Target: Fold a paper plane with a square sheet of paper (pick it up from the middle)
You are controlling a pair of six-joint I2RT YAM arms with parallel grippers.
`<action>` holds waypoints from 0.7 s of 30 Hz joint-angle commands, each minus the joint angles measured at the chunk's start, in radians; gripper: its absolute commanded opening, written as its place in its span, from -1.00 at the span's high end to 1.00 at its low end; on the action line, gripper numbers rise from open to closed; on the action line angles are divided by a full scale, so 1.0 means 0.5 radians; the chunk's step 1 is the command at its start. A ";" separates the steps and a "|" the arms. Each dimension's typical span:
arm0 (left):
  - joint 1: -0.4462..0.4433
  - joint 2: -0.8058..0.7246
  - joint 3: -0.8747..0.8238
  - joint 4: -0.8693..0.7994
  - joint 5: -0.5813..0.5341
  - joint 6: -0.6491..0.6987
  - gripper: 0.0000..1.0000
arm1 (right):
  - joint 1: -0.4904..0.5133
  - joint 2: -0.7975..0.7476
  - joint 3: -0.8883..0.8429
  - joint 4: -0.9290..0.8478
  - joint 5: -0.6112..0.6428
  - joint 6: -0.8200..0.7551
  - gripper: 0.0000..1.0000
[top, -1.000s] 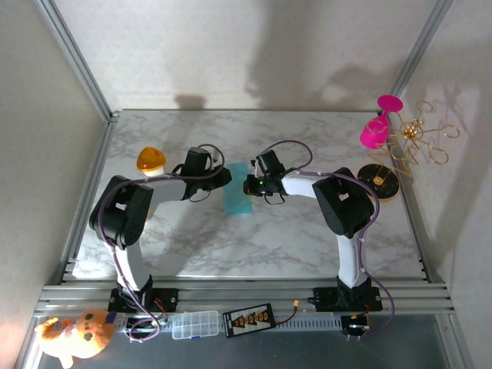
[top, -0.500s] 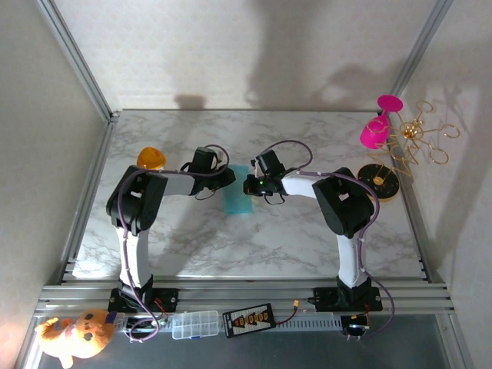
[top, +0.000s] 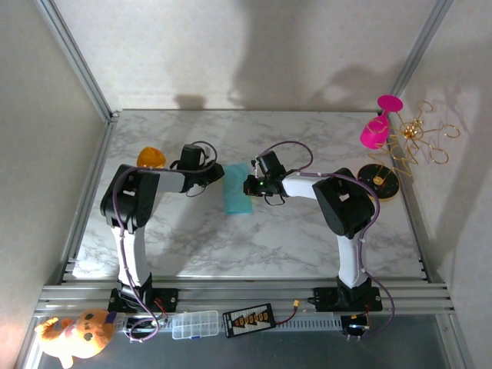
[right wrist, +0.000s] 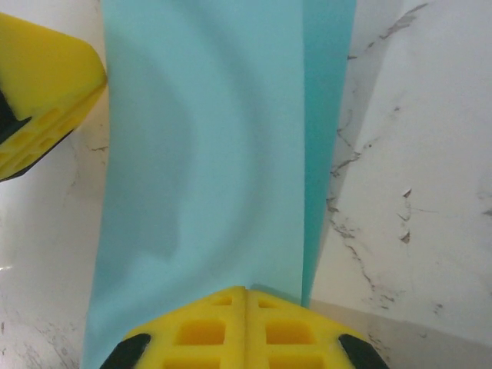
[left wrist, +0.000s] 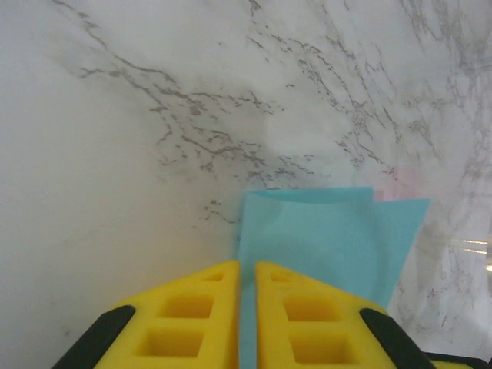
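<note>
Teal paper [top: 235, 197]: left end effector [left wrist: 247, 267] and right end effector [right wrist: 246, 292] are by opposite edges.

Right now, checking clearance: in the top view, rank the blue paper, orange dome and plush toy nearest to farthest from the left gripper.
1. blue paper, beside the left gripper, mid-table.
2. orange dome, table's left.
3. plush toy, near-left corner.

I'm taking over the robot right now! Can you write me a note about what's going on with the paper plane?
Left gripper: fingers slightly open, by an edge of the teal paper.
Right gripper: fingers shut, tips at the paper's other side. I can't tell if it grips the paper.
Paper: mid marble table, between the arms, folded into a narrow layered strip.
Done: first folds.
Left: pointed nose and wings. It isn't plane-shaped yet.
</note>
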 commanded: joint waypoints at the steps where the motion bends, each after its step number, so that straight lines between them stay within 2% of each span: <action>1: -0.039 -0.162 -0.101 0.221 0.036 -0.090 0.73 | -0.048 0.387 -0.280 -0.748 0.634 -0.050 1.00; 8: -0.123 -0.082 -0.091 0.329 0.067 -0.218 0.73 | -0.046 0.401 -0.283 -0.747 0.625 -0.053 1.00; 13: -0.143 0.076 0.125 0.093 -0.024 -0.170 0.74 | -0.046 0.398 -0.290 -0.745 0.626 -0.052 1.00; 18: -0.139 0.212 0.321 -0.200 -0.205 -0.123 0.72 | -0.049 0.404 -0.290 -0.742 0.620 -0.056 1.00; 21: -0.122 0.279 0.361 -0.256 -0.260 -0.113 0.73 | -0.049 0.405 -0.290 -0.745 0.624 -0.062 1.00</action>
